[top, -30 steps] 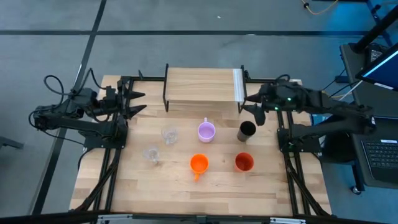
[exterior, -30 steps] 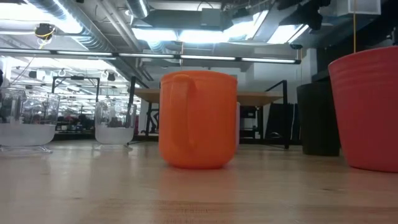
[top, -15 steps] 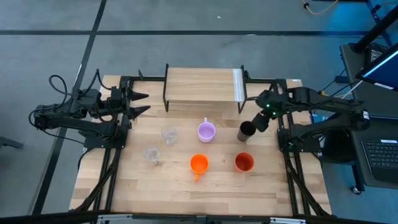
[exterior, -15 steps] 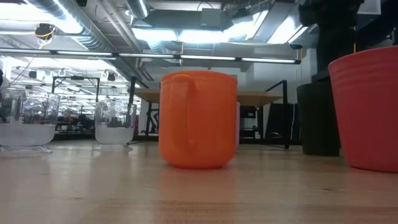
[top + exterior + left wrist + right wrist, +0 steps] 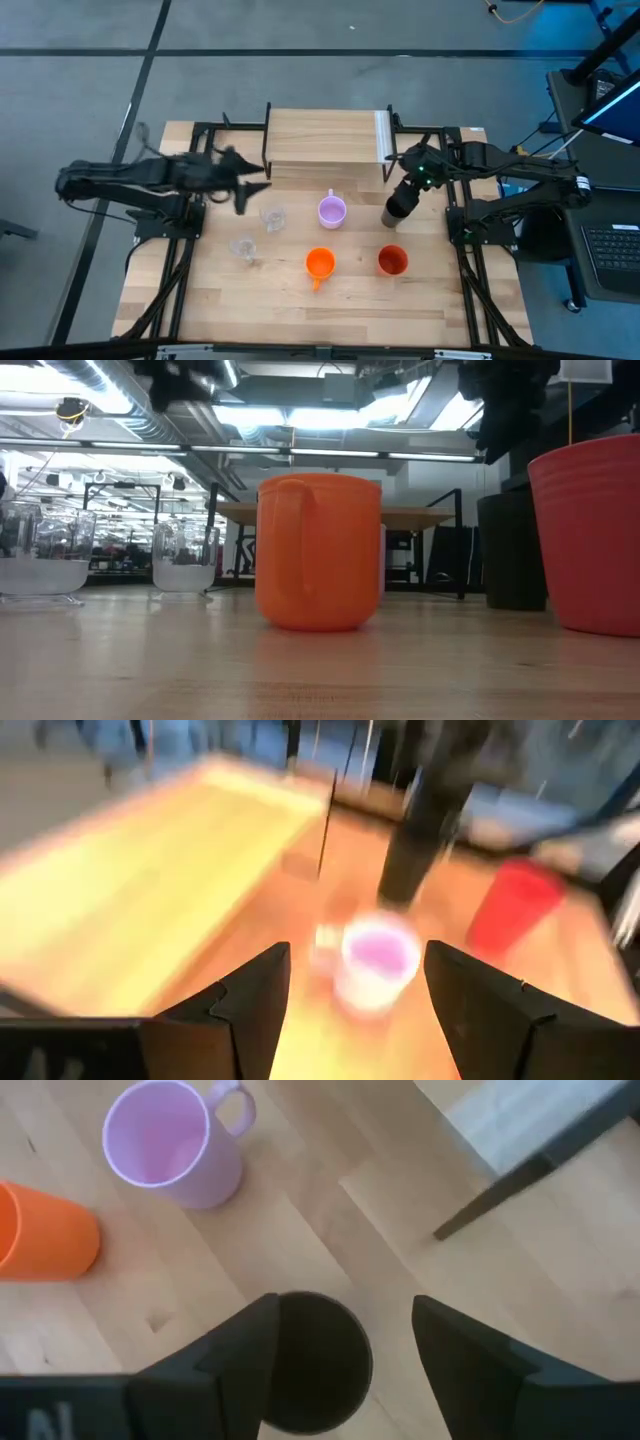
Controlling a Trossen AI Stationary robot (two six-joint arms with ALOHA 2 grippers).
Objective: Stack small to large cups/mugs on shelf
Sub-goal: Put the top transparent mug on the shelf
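- Hovering directly above the black cup (image 5: 396, 211), the right gripper (image 5: 407, 188) had its fingers spread wide; in the right wrist view the cup's round mouth (image 5: 318, 1360) sat between the two fingers, and nothing was held.
- The black cup stood on the wooden table (image 5: 280, 300) just in front of the shelf's right end, near the white strip (image 5: 382, 136).
- The shelf (image 5: 320, 138) lay along the table's far edge, its light-wood top bare.
- The left gripper (image 5: 245, 190) reached inward from the left, near the front-left corner of the shelf and just beside one clear glass (image 5: 271, 216). Its fingers looked parted and empty in the left wrist view, though that picture was blurred, so this is likely rather than sure.
- A second clear glass (image 5: 242, 247) stood nearer the front, to the left.
- The lilac mug (image 5: 332, 211) stood at the table's middle, between the glasses and the black cup.
- The orange handled mug (image 5: 319, 264) and the orange-red cup (image 5: 392, 261) stood side by side, apart, in the front row.
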